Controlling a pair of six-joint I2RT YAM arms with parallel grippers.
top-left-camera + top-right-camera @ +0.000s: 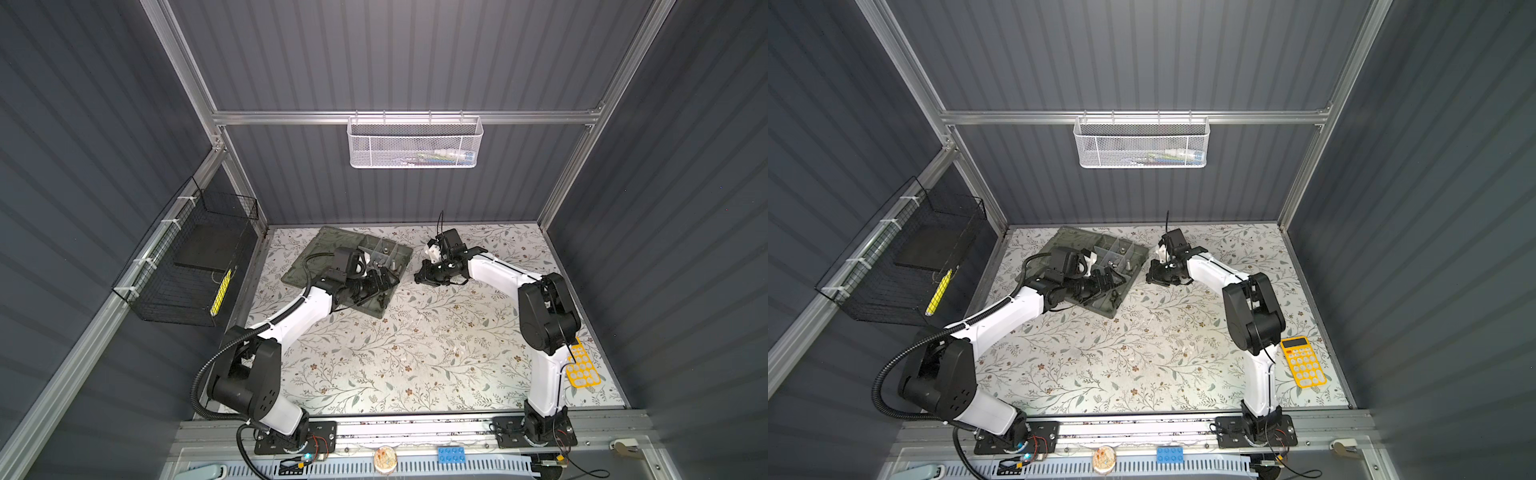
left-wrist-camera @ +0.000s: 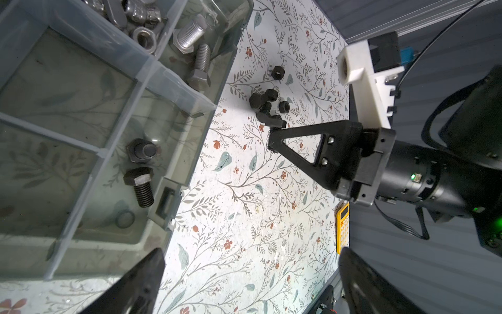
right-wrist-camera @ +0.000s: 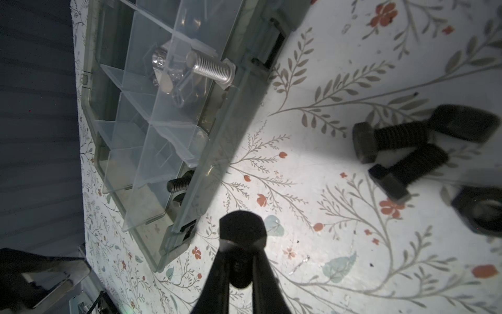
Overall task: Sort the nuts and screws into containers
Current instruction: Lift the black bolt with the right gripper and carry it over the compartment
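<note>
- The organizer box (image 1: pixel 376 312) lies open at the upper left of the desk (image 1: pixel 415 357) in both top views. Only a narrow strip of desk separates its right wall from the right end effector (image 1: pixel 419 277).
- You have open desk across the centre and lower part of both top views. A yellow calculator (image 1: pixel 1302 361) sits at the lower right, beside the right arm's base.
- Your right arm reaches up and leftward with its elbow raised. Its end effector is clenched on a black screw (image 3: pixel 241 231), whose hex head pokes past the fingertips.
- Loose black screws (image 3: pixel 388 138) and nuts (image 3: pixel 483 212) lie on the desk just beside it.
- Your left arm stretches over the box's lower right corner, and the left end effector (image 2: pixel 250 285) is released, fingers spread wide.
- In the containers (image 2: pixel 152 70), two dark screws (image 2: pixel 141 168) share one compartment, silver screws (image 2: pixel 195 57) fill the next, and silver nuts (image 2: pixel 142 38) another.
</note>
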